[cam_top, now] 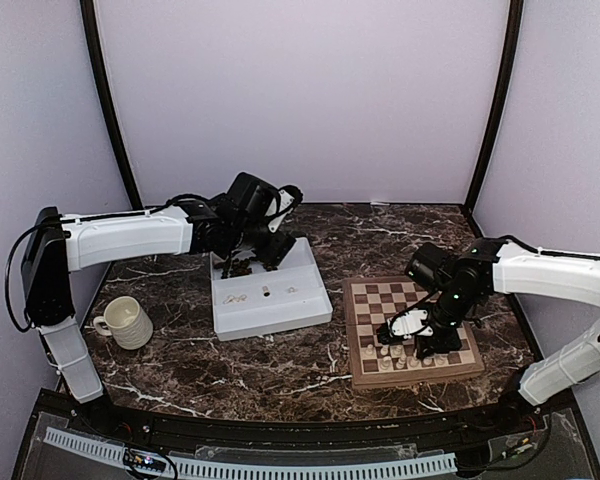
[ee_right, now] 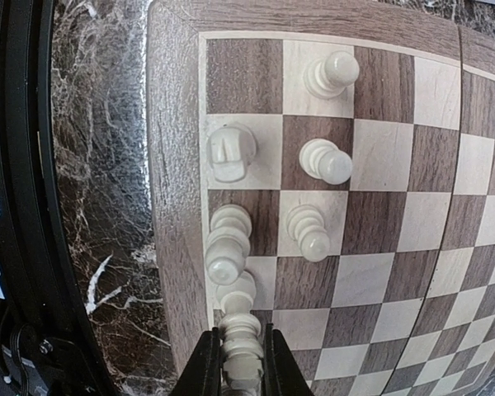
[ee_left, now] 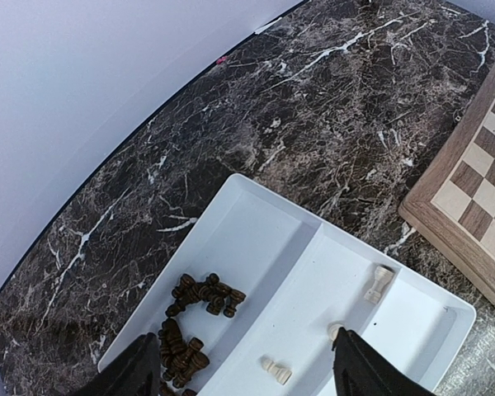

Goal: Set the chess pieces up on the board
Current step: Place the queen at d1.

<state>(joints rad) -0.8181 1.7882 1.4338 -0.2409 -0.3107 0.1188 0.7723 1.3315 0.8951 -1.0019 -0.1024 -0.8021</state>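
Observation:
The board (cam_top: 412, 293) lies at the right of the table, with several cream-white chess pieces (ee_right: 307, 231) standing along its near edge rows. My right gripper (ee_right: 242, 359) is over the board's near rim (ee_right: 175, 165), shut on a white piece (ee_right: 242, 342) that is upright among the others. Over the white tray (ee_left: 256, 239) my left gripper (ee_left: 247, 375) hangs open, holding nothing. Under it lie a heap of dark brown pieces (ee_left: 202, 297) in one compartment and three white pieces (ee_left: 379, 283) in the other. In the top view the left gripper (cam_top: 250, 250) sits above the tray's far end.
A cream ribbed mug (cam_top: 128, 322) stands at the left of the marble table, near the left arm's base. The white divided tray (cam_top: 270, 305) sits mid-table, left of the board. Curved white walls close in the back and sides.

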